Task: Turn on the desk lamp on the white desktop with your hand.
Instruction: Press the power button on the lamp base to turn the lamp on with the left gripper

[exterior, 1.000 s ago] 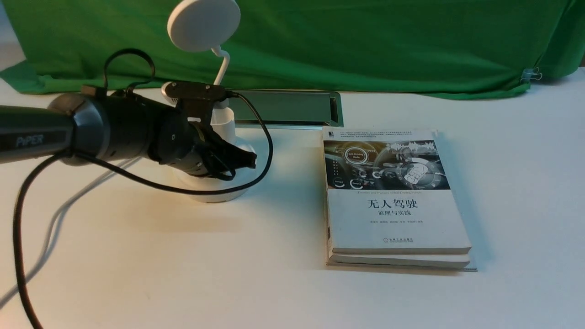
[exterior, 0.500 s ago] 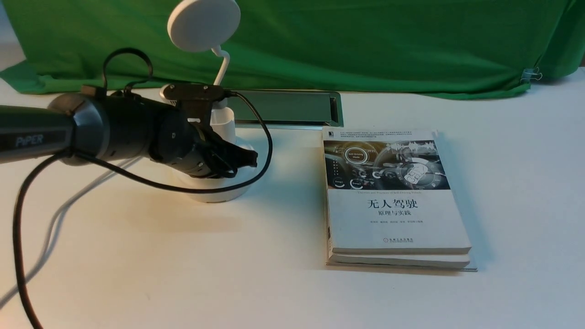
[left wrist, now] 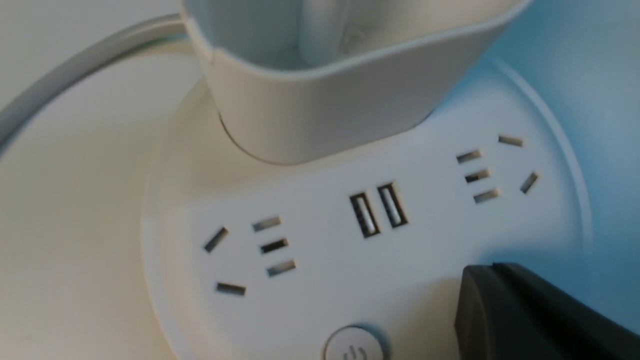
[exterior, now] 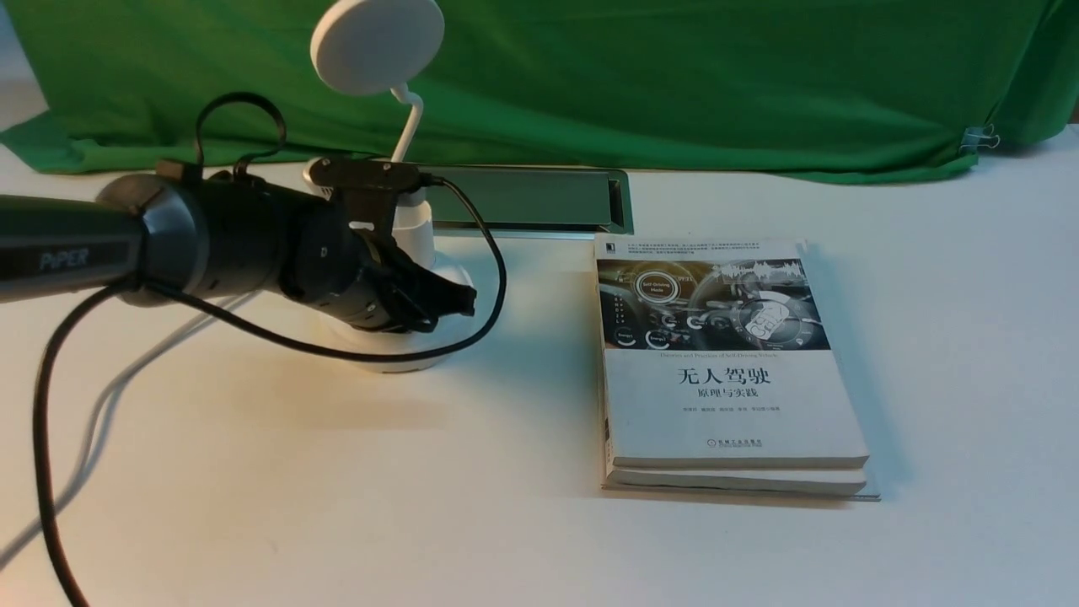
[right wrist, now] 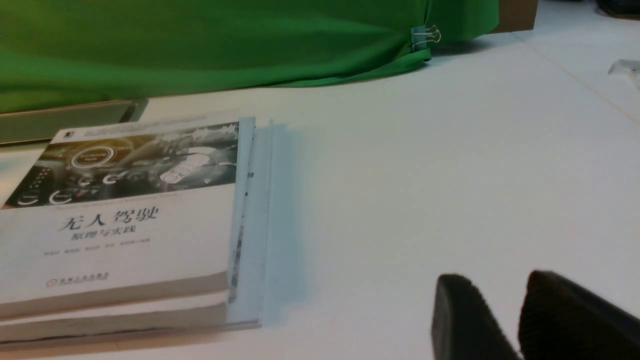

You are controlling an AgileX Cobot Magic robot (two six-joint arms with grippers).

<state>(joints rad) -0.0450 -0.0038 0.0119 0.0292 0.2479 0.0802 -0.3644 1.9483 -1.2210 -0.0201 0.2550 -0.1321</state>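
The white desk lamp stands at the back left of the white desktop (exterior: 337, 506). Its disc head (exterior: 377, 44) shows no glow, and its cup holder (exterior: 413, 232) sits on the round base (exterior: 396, 358). My left gripper (exterior: 462, 297) is shut and empty, with its tip low over the right front of the base. In the left wrist view the joined fingertips (left wrist: 480, 285) hover just beside a round power button (left wrist: 354, 346) on the base (left wrist: 320, 290), below the cup (left wrist: 325, 110). My right gripper (right wrist: 500, 287) is slightly open and empty over bare desktop.
Two stacked books (exterior: 725, 362) lie right of the lamp and also show in the right wrist view (right wrist: 125, 220). The metal-rimmed cable slot (exterior: 523, 198) is behind them. Green cloth (exterior: 674, 76) covers the back. The lamp's white cord (exterior: 110, 405) and my arm's black cable (exterior: 42, 438) trail left.
My left arm has shifted slightly down over the lamp base. The gripper stays shut. The lamp and books have not moved.
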